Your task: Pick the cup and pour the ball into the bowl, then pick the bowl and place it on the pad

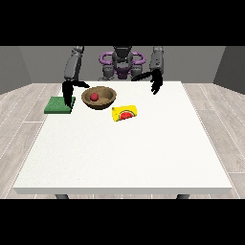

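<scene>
Grey walls and pale wood-plank floor surround a large white table (124,143); the robot (122,62) stands at its far edge, arms reaching over the top toward the camera.

Wooden bowl (99,97) sits upright on the far left part of the table, w/ a red ball (94,96) inside it, resting at the bottom. Yellow cup (124,113) lies on its side just near-right of the bowl, close to it but apart, a red mark showing on its side. Green pad (60,105) lies flat at the far left edge of the table, left of the bowl, w/ a gap of bare table between them.

Hand at the view's left (68,94) hangs over the right edge of the pad, fingers pointing down and looking fairly straight, holding nothing; whether it touches the pad can't be told from this view. A dark finger or thumb stretches from that hand toward the bowl's rim, approx. reaching it, though contact is unclear.

Hand at the view's right (156,82) is at the far side of the table, well right of the bowl and cup, fingers relaxed and apart, holding nothing.
</scene>
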Robot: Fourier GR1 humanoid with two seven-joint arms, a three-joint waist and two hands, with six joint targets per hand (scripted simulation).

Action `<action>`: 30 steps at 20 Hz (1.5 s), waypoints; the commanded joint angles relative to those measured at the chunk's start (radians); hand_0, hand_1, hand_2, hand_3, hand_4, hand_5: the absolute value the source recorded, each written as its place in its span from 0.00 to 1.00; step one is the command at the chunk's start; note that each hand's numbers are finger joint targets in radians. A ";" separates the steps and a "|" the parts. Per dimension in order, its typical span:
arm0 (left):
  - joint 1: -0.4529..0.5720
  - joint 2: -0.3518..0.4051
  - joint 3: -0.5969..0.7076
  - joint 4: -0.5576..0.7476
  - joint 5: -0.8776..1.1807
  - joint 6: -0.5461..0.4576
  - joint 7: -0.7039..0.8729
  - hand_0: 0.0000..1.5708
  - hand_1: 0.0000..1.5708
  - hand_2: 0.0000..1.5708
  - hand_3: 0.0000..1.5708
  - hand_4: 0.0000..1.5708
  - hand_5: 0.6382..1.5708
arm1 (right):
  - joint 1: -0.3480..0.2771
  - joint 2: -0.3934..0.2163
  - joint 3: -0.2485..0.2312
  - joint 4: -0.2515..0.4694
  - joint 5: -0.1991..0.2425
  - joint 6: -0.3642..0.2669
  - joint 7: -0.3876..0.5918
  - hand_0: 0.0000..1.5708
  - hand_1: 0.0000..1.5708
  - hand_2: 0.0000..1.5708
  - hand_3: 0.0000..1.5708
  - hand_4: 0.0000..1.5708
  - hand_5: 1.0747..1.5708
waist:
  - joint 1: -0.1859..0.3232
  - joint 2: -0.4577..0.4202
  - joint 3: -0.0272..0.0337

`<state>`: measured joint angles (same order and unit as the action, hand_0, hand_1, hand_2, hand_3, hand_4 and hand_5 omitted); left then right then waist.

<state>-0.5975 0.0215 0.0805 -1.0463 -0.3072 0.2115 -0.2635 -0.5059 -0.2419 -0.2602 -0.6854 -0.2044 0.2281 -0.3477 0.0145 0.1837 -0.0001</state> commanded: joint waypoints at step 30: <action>-0.006 0.051 -0.037 -0.151 0.058 -0.150 0.067 0.00 0.00 0.00 0.00 0.00 1.00 | 0.037 0.094 0.014 0.178 0.061 -0.246 0.003 1.00 1.00 1.00 1.00 0.67 0.96 | 0.150 0.048 0.0000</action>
<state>-0.5900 0.0716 0.0449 -1.1839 -0.2619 0.0784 -0.1852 -0.4992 -0.1537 -0.2762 -0.5826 -0.1938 0.0502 -0.4041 0.1431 0.1663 -0.0229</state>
